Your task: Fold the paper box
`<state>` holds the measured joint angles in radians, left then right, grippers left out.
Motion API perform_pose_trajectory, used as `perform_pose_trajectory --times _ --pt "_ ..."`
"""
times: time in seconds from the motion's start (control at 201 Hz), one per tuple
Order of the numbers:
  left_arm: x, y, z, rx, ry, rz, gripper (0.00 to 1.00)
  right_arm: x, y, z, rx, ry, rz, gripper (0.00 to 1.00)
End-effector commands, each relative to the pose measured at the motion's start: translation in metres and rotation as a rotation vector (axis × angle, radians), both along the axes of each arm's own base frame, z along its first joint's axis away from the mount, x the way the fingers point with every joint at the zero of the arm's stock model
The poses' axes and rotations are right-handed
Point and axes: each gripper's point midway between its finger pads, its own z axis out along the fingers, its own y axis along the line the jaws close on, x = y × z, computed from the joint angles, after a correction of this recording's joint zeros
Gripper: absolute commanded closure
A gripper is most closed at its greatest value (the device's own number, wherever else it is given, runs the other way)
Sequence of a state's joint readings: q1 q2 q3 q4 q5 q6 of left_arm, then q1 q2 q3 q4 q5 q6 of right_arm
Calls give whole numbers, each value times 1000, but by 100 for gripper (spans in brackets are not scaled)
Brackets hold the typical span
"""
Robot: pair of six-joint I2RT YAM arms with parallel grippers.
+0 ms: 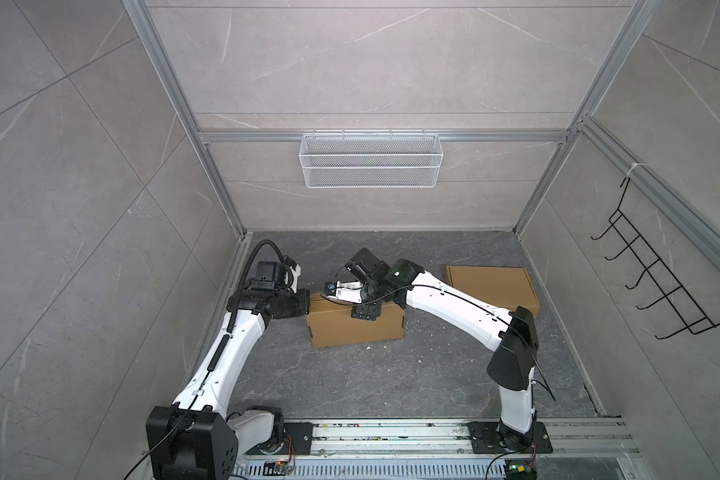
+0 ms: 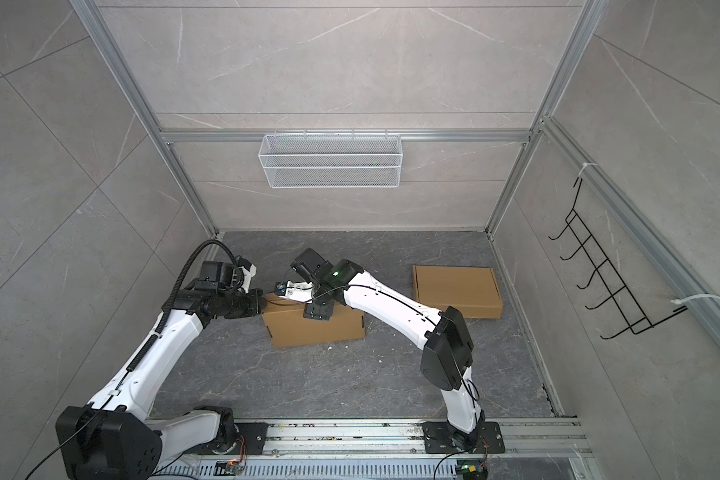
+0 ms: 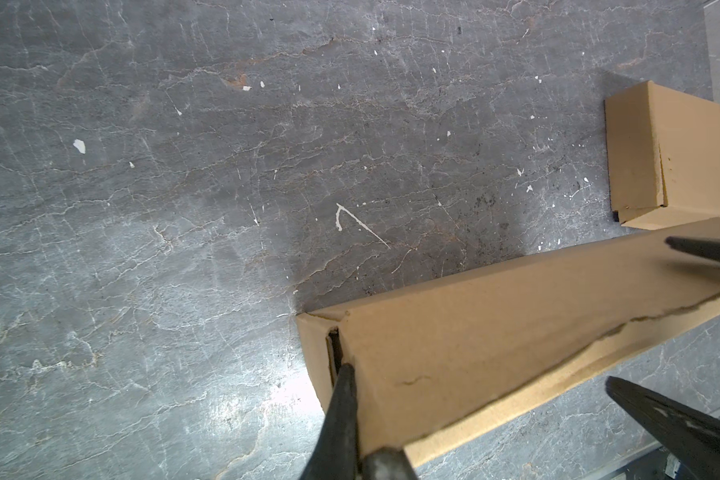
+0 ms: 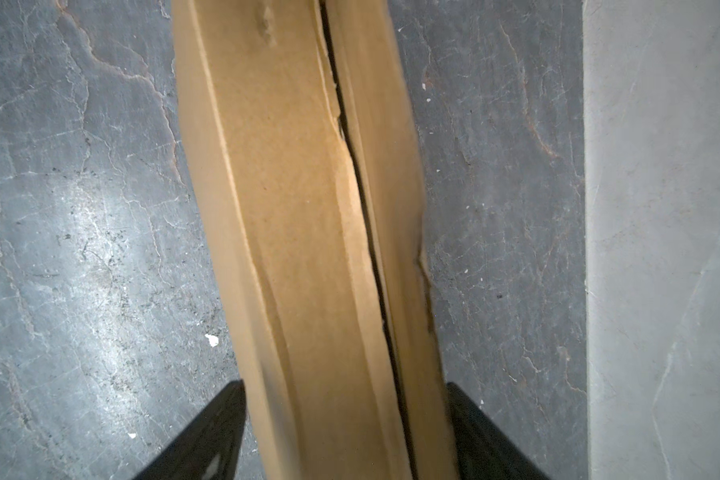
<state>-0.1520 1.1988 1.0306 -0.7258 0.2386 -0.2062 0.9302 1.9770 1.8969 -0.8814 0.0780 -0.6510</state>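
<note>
The paper box (image 1: 356, 328) (image 2: 314, 328) is brown cardboard and stands on a long narrow side on the dark floor, between the arms. A dark seam runs along its upper face (image 4: 300, 249). My left gripper (image 3: 344, 370) is shut, with its tips pressed at the slot in the box's left end (image 3: 495, 332); it sits at that end in both top views (image 1: 308, 303) (image 2: 262, 305). My right gripper (image 4: 344, 386) (image 1: 364, 311) comes down over the box from above. Its black fingers (image 3: 707, 253) are open above the box.
A second, closed brown box (image 1: 491, 289) (image 2: 456, 291) (image 3: 661, 158) lies flat at the back right by the wall. A white mesh basket (image 1: 371, 160) hangs on the back wall and a black hook rack (image 1: 657, 282) on the right wall. Small white chips dot the floor.
</note>
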Motion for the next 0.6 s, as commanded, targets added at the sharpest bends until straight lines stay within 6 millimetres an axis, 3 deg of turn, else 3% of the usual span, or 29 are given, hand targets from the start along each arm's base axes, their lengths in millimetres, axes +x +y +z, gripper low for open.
perform_pose_trajectory --times 0.0,0.329,0.592 --pt "-30 -8 -16 -23 132 -36 100 0 -3 -7 -20 -10 -11 30" --pt "-32 -13 -12 -50 119 -53 97 3 -6 -14 -34 -14 -37 47" --pt "-37 -16 2 -71 83 -78 83 1 -10 -23 -48 2 -51 51"
